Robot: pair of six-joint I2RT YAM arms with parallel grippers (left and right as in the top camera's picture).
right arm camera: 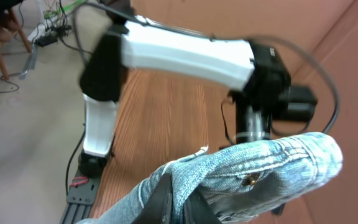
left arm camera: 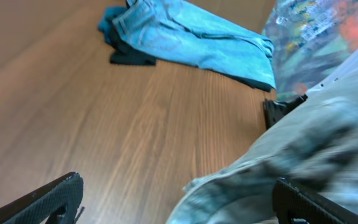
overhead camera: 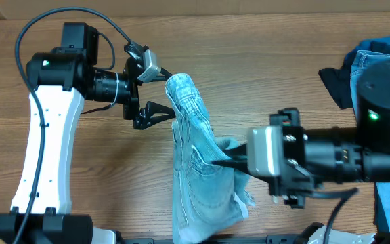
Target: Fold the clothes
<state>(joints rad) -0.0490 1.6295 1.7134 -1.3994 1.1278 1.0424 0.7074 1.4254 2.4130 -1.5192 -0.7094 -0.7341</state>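
Pinching the pale denim shorts (overhead camera: 191,125) mid-fabric, your right claw (overhead camera: 223,162) holds them partly lifted above the tabletop (overhead camera: 263,61), seemingly so your left claw (overhead camera: 162,95), jaws wide apart beside the upper end, can take a second grip.

The wooden table (overhead camera: 263,61) bears a heap of blue and dark clothes (overhead camera: 374,55) at its right edge.

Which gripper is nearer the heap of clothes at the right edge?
Right. The right gripper, pinching the denim shorts, sits left of the heap; the left gripper, farther left.
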